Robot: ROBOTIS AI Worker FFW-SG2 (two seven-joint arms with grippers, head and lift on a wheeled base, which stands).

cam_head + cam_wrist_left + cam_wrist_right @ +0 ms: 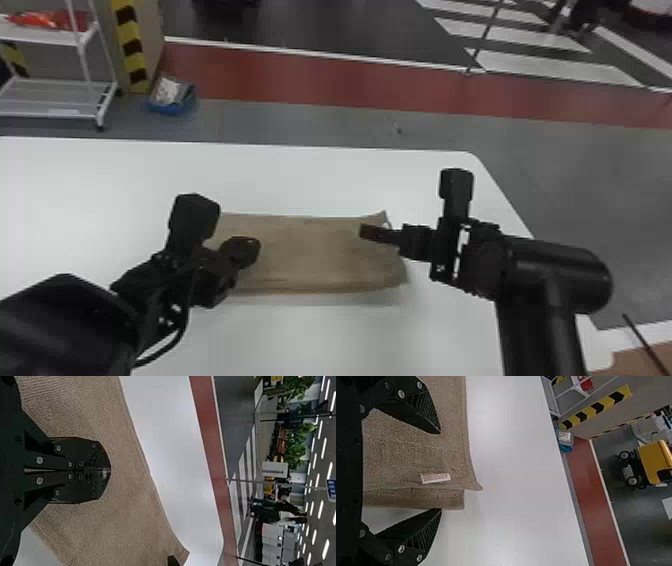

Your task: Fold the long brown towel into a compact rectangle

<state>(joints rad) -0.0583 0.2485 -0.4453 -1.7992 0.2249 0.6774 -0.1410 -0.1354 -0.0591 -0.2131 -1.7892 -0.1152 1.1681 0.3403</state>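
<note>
The brown towel point(320, 250) lies folded into a wide band across the white table, its far right corner poking outward. Over its left part, the left gripper point(250, 250) hangs with its fingers together; in the left wrist view that gripper point(107, 470) is shut above the towel point(119, 526), holding nothing visible. The right gripper point(365, 232) is at the towel's right end. Seen from the right wrist, the right gripper point(441, 471) has its fingers wide apart, with the towel's end edge and a small white label point(435, 478) on the towel point(415, 451) between them.
The white table point(350, 175) extends beyond and in front of the towel; its rounded far right corner lies past the right gripper. On the floor behind stand a white rack point(55, 107) and a blue bin point(172, 102).
</note>
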